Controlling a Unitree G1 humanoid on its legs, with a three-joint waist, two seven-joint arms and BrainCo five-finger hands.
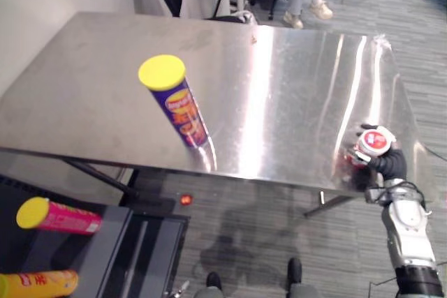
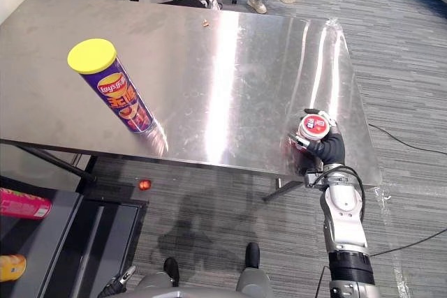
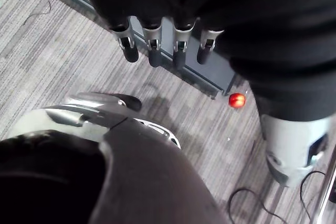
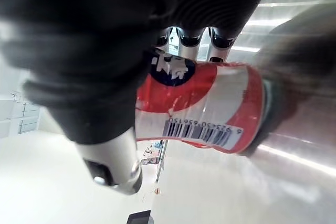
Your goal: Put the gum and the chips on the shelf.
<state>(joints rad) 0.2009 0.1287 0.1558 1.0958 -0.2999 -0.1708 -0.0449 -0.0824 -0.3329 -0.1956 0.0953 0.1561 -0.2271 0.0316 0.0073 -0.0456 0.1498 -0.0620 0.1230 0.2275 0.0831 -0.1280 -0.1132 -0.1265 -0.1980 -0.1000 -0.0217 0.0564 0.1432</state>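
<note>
the right arm (image 2: 343,218) reaches up from the lower right, forearm close to straight, its dark-covered wrist at the top. the right hand (image 2: 330,150) has fingers and thumb wrapped round the gum tub (image 2: 314,126), gripping it from the side. the left hand (image 3: 154,45) hangs low, fingers straight and relaxed, holding nothing.

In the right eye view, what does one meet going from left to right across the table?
Purple chips can with yellow lid → small brown crumb near the far edge → red-and-white gum tub, gripped by the right hand.
</note>
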